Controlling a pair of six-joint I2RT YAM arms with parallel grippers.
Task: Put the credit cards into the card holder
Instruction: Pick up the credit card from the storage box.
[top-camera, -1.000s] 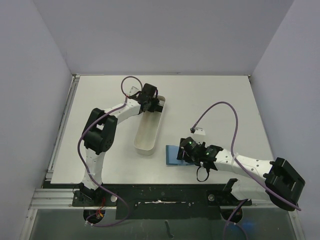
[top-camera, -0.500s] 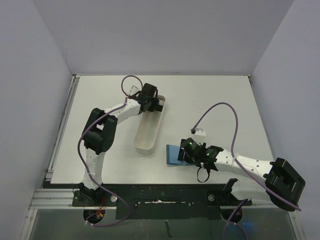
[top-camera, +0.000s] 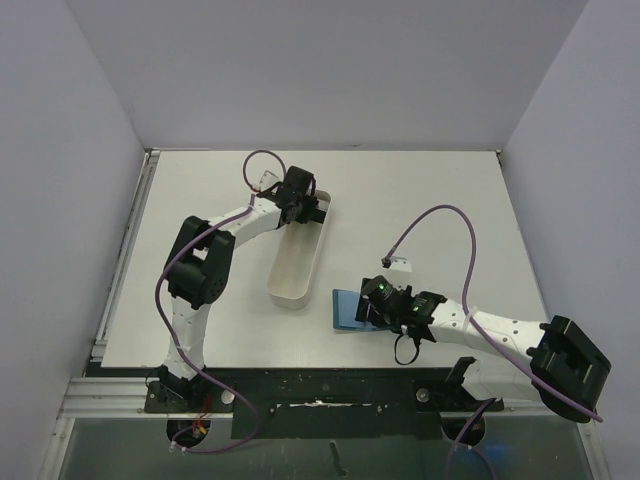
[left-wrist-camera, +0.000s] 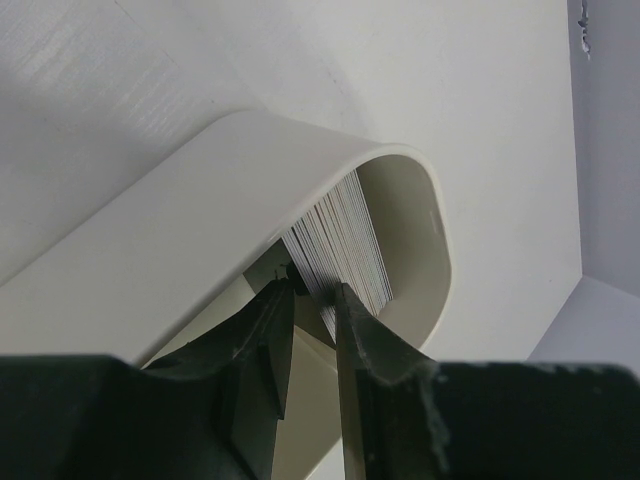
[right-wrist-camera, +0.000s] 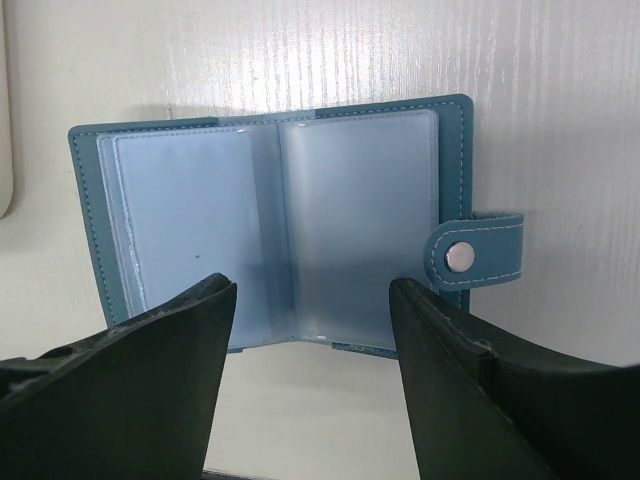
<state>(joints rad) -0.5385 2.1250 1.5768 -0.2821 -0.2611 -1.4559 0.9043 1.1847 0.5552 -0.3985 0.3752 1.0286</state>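
The credit cards (left-wrist-camera: 345, 235) stand on edge as a grey stack at the far end of the long white tray (left-wrist-camera: 200, 240). My left gripper (left-wrist-camera: 312, 290) reaches into that end of the tray (top-camera: 292, 270). Its fingers are narrow and slightly open at the near cards of the stack. In the top view the left gripper (top-camera: 308, 210) hides the cards. The teal card holder (right-wrist-camera: 275, 230) lies open and flat on the table, its clear pockets up and its snap tab (right-wrist-camera: 475, 258) to the right. My right gripper (right-wrist-camera: 310, 290) hovers open over the holder's near edge, with nothing between its fingers. From above, the card holder (top-camera: 347, 308) pokes out left of the right gripper (top-camera: 376, 303).
The white tray runs diagonally between the two arms. A purple cable (top-camera: 440, 215) loops over the table above the right arm. Grey walls close in on the back and both sides of the table.
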